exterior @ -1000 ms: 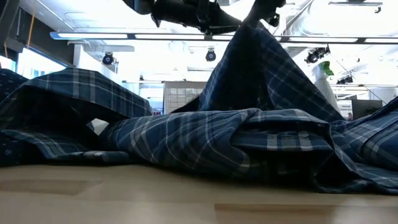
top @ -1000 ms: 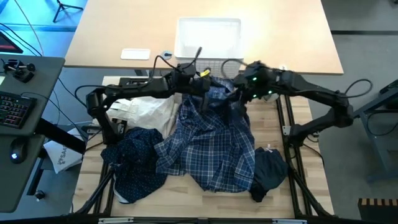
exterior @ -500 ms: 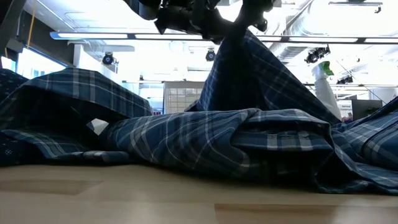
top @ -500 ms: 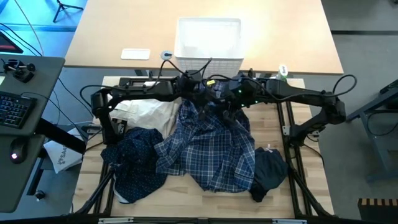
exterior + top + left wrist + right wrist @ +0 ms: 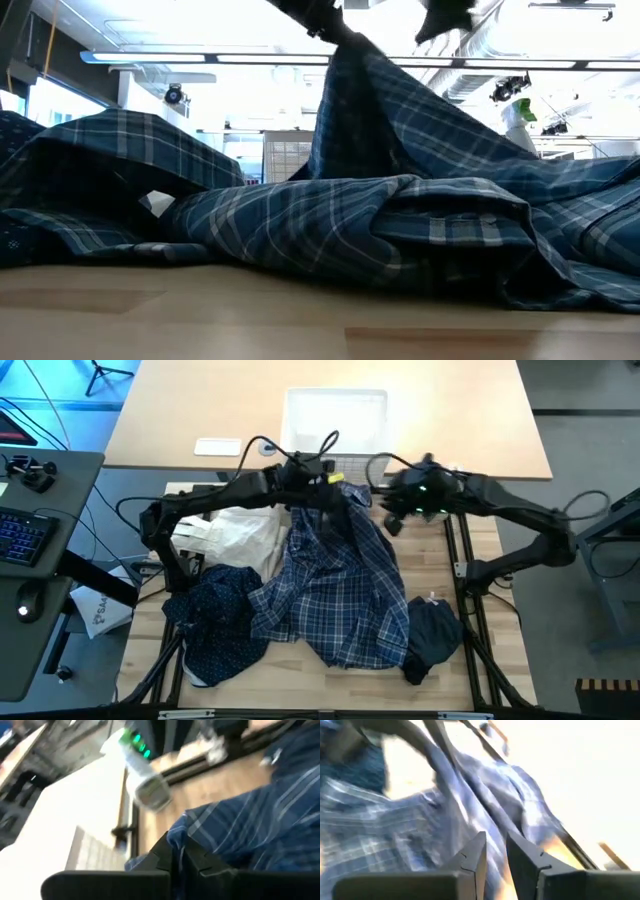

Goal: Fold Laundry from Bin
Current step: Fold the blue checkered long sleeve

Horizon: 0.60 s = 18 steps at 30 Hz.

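High view, my left pincer point(image 5: 318, 482): reached across the far middle of the desk point(image 5: 500, 550), just in front of the bin point(image 5: 335, 420), clamped on a raised edge of the plaid shirt point(image 5: 340, 590).
High view, my right pincer point(image 5: 392, 510): just right of that lifted edge, near the shirt's far right border; no cloth visibly in it.
High view, plaid shirt: spread over the desk's middle, blue and white, its far edge drawn up to my left pincer.
High view, dotted navy shirt point(image 5: 220, 620): bunched at the near left, touching the plaid shirt.
High view, dark navy piece point(image 5: 432, 638): crumpled at the near right, against the plaid shirt's hem.
High view, cream cloth bag point(image 5: 240, 540): on the left, partly under my left arm.
High view, bin: white lattice basket on the far tan desk, beyond the shirt.

Low view, plaid shirt point(image 5: 380, 230): heaped in folds across the desk point(image 5: 200, 315), one peak pulled up to the top middle, where my left pincer point(image 5: 330, 20) grips it.
Low view, my right pincer point(image 5: 445, 15): dark shape above the cloth, apart from it.

Left wrist view, my left pincer point(image 5: 179, 862): fingers point(image 5: 200, 861) together with plaid fabric point(image 5: 260, 825) pinched between them; white bin lattice point(image 5: 95, 855) beside.

Right wrist view, my right pincer point(image 5: 495, 857): fingers point(image 5: 527, 855) slightly apart, nothing between them; plaid cloth point(image 5: 420, 820) hangs ahead.
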Each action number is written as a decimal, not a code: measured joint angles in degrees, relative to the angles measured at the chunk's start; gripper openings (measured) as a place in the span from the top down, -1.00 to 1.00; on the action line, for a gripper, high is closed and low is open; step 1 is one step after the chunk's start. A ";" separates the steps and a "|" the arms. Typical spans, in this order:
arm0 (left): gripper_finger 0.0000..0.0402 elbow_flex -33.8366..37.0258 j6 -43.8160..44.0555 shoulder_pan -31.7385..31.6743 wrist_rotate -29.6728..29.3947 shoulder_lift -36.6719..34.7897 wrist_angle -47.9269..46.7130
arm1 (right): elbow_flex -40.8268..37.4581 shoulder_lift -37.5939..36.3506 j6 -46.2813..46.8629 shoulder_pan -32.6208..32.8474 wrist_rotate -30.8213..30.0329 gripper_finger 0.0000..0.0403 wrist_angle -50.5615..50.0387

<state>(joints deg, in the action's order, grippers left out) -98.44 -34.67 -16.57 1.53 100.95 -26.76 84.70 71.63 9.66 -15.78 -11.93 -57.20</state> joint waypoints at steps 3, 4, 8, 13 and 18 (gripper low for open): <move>0.99 -0.04 -0.19 0.14 -3.72 0.20 -1.03 | -5.41 -6.24 3.36 -1.69 -1.71 0.52 -1.52; 1.00 0.01 -0.19 0.14 -3.83 0.20 -1.50 | -8.43 -8.60 5.35 -2.12 -1.67 0.47 -1.40; 1.00 -0.06 -0.16 0.04 -4.17 -0.13 -1.46 | -23.65 -17.12 15.77 -2.56 3.66 0.19 3.73; 1.00 -0.06 -0.14 0.06 -4.15 -0.11 -1.54 | -41.03 -20.17 26.08 -0.03 18.92 -0.17 16.55; 1.00 -0.06 -0.08 0.03 -4.15 -0.09 -1.57 | -50.82 -16.37 35.63 6.02 25.43 -0.26 24.35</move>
<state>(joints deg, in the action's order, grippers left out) -98.50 -34.74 -16.54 -2.61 100.86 -28.33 33.87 55.26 45.29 -9.77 13.50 -32.85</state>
